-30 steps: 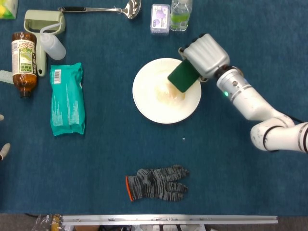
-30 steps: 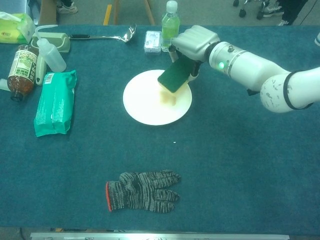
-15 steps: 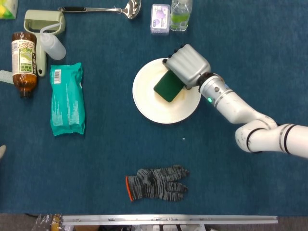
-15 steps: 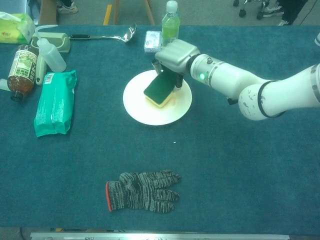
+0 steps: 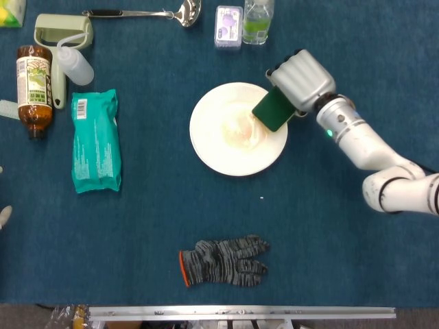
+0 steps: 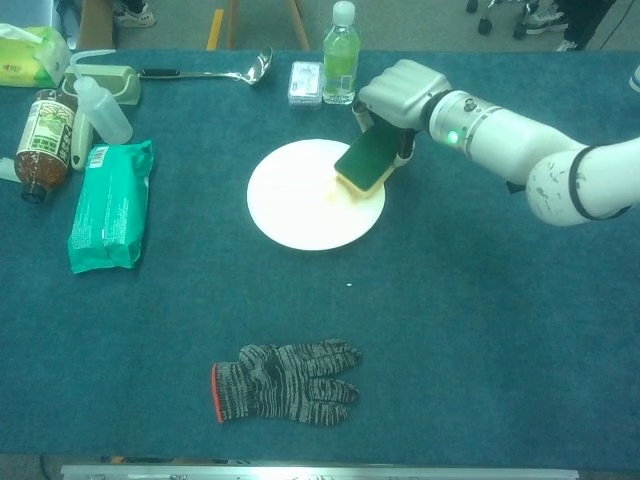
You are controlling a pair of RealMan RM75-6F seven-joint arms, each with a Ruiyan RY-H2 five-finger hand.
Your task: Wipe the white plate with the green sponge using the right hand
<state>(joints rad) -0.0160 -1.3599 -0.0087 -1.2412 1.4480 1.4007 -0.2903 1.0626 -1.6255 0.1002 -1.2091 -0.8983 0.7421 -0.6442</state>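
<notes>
Gripping the sponge (image 5: 273, 110) in its fingers, the right hand (image 5: 304, 77) holds it tilted over the plate's (image 5: 219, 147) right edge; the left hand is barely visible.

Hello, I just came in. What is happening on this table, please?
The robot's right hand holds a green sponge at the right edge of a white plate, wiping it. A faint yellowish smear shows on the plate beside the sponge. A grey glove lies nearer the front, untouched. The left hand barely shows at the head view's left edge.
</notes>
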